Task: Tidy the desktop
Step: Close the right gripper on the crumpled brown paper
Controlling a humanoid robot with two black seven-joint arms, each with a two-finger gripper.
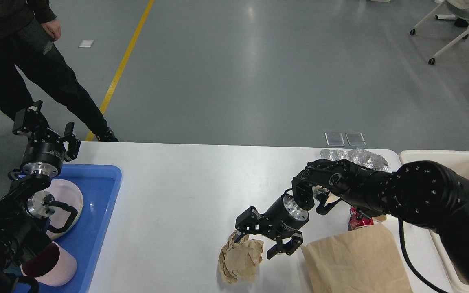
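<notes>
The white desktop [185, 191] fills the lower view. A crumpled brown paper ball [240, 260] lies near its front edge. My right gripper [255, 247] is open, its fingers straddling the top right of the ball, close to it or touching it. A flat brown paper bag [356, 264] lies to the right. A crushed red can [358, 221] and crumpled foil [354, 156] lie behind my right arm. My left gripper [45, 128] is open and empty, raised above the blue tray [96, 211] at the left.
The blue tray holds a pale plate [69, 199] and a pink cup [53, 264]. A cream bin [462, 162] stands off the right edge. A person [23, 69] stands behind the far left corner. Chair legs [454, 36] stand at the far right.
</notes>
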